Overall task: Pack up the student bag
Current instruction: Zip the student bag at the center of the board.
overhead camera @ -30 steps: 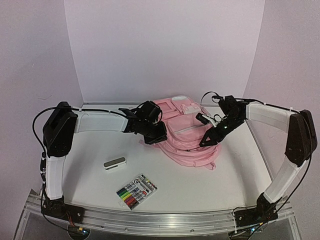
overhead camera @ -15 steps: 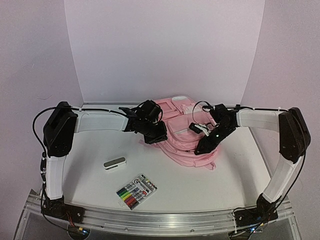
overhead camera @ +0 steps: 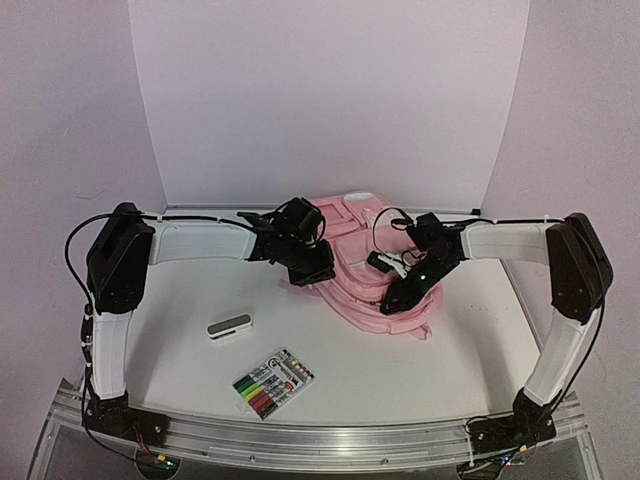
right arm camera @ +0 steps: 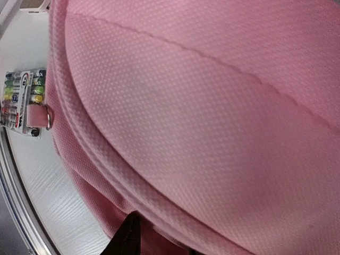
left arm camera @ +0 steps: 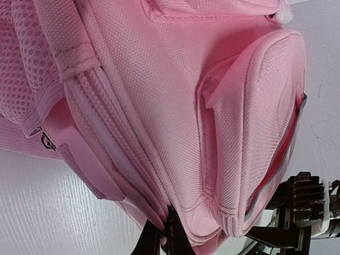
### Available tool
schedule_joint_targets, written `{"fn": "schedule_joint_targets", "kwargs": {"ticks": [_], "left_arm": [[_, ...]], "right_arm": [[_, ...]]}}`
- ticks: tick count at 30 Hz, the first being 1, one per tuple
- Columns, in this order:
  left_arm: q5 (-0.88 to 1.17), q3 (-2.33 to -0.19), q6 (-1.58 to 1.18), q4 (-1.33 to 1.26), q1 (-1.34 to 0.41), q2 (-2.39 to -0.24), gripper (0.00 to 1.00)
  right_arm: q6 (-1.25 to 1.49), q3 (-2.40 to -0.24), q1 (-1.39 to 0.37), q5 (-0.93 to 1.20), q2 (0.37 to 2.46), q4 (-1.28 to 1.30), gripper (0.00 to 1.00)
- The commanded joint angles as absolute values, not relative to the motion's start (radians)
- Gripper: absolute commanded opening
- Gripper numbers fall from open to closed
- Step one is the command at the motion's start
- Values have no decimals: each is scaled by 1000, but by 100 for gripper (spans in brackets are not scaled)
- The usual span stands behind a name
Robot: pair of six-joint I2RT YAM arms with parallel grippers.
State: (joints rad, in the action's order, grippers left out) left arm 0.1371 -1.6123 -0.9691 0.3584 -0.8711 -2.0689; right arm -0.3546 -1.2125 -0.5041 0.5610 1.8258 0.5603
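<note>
a white counter (overhead camera: 420, 375) seen from above, with two white-and-black robot arms reaching in from the left and the right. the student bag (overhead camera: 352, 285), a soft pink fabric backpack, lies flat at the back of the counter, a little right of centre, between the two arms.

the left gripper (overhead camera: 312, 272) is at the bag's left edge. in the left wrist view its dark fingers (left arm camera: 159, 240) are pressed together, pinching a seam of the pink fabric at the bottom of the picture, with a zipped front pocket bulging above them.

the right gripper (overhead camera: 393, 300) rests on the bag's near right part. the right wrist view is filled with pink weave and shows only one dark finger tip (right arm camera: 126, 236) at the lower edge, so i cannot tell whether this gripper is spread or pinching.

on the bare counter in front of the bag, well apart from it, lie a small white and grey box (overhead camera: 230, 327) and, nearer the front edge, a pack of coloured markers (overhead camera: 273, 383).
</note>
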Motion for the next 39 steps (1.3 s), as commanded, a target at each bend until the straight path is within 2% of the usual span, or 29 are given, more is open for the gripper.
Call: {"fn": "schedule_joint_targets", "kwargs": {"ticks": [1,4,6,18,35,39], "left_arm": [[222,-1673,-957,297,-890,-2060,0],[217,-1665,-953,304,-887,-2052,0],[211,-1663,-950,313,-884,-2049,0],[118,-1567,-941,425,-832,-1953,0],[109,-1475,-854,526,-711,-1853,0],[85,-1502,-761,559,-687,-1845,0]], "right_arm": [[-360,-1228,-522,535,1851,440,17],[-359,-1221,-522,519,1837,442,4],[-353,-1220,-522,513,1815,449,0],[-395,-1191,-477,494,1626,596,0],[-569,-1185,-207,475,1641,704,0],[-548,-1206,-215,586,1635,731,0]]}}
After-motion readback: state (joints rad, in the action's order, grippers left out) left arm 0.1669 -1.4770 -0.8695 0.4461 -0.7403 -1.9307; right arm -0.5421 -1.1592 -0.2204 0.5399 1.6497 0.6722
